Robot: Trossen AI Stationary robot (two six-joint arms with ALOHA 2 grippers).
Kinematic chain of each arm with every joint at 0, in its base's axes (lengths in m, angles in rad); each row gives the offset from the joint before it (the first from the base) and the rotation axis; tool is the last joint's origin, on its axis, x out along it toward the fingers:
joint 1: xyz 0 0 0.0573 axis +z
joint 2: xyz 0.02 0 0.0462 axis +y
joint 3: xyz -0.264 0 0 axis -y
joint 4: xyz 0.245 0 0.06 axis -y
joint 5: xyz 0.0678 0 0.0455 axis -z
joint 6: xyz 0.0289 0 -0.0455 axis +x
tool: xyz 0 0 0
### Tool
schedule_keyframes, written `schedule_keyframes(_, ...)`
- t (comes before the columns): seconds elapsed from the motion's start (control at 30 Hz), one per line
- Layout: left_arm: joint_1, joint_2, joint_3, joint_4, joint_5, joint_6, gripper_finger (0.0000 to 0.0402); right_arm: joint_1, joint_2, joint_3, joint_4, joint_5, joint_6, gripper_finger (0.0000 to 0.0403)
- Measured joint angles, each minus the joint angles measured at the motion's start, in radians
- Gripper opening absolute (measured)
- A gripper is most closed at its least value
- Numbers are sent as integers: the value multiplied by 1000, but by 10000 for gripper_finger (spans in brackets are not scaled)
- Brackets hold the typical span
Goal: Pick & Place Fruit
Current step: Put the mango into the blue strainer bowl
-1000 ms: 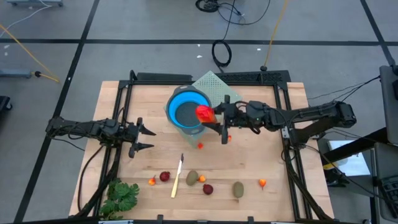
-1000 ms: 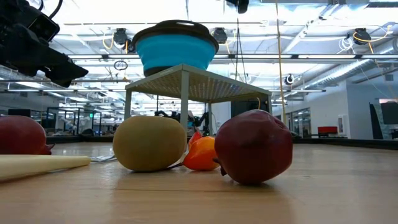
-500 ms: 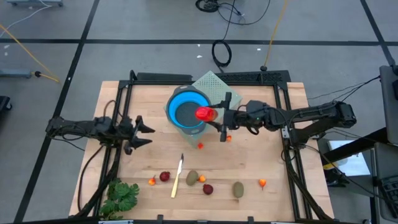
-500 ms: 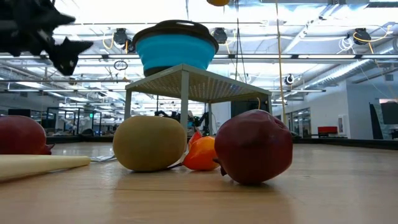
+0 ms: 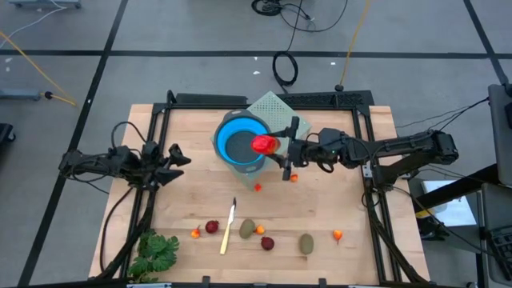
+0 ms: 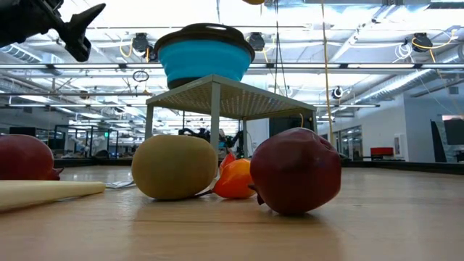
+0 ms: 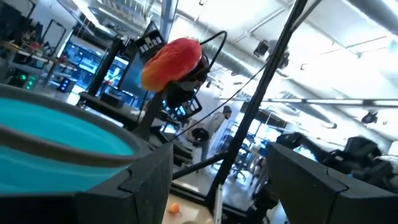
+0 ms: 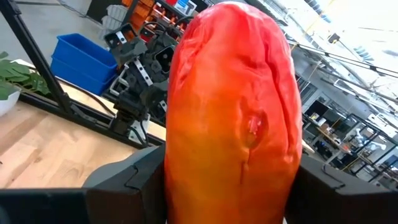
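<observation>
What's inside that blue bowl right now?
The blue bowl shows only its dark bottom; no fruit lies inside. The right gripper holds the orange-red fruit over its rim, hiding that edge.

Leafy greens (image 5: 155, 251), cream stick (image 5: 228, 227)

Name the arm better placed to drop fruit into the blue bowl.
Right. The right gripper holds the orange-red fruit over the blue bowl rim; the left gripper is open, empty, off to the bowl's side.
</observation>
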Motion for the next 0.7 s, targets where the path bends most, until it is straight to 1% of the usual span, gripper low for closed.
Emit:
schedule_keyframes(0.23, 0, 0, 0, -6, 0, -34, 255, 0, 0, 0, 0, -2, 22, 224)
schedule_keyframes(0.3, 0, 0, 0, -6, 0, -36, 255, 0, 0, 0, 0, -3, 94, 224)
schedule_keyframes(0.4, 0, 0, 0, -6, 0, -52, 255, 0, -1, 0, 9, -24, 255, 224)
schedule_keyframes(0.7, 0, 0, 0, -9, 0, -61, 255, -26, -22, 1, 55, -317, 607, 224)
